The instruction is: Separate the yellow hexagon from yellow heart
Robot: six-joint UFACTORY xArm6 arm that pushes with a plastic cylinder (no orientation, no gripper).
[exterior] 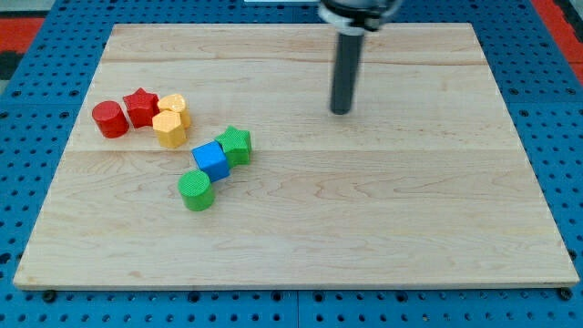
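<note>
The yellow hexagon (169, 128) sits at the board's left, touching the yellow heart (174, 107) just above it. A red star (140, 107) touches the heart's left side, and a red cylinder (109, 119) stands left of the star. My tip (341, 111) moves just above the board well to the right of the yellow blocks, in the upper middle, apart from every block.
A blue cube (211, 160), a green star (235, 145) and a green cylinder (195, 190) cluster below and right of the hexagon. The wooden board (364, 219) lies on a blue perforated table (18, 137).
</note>
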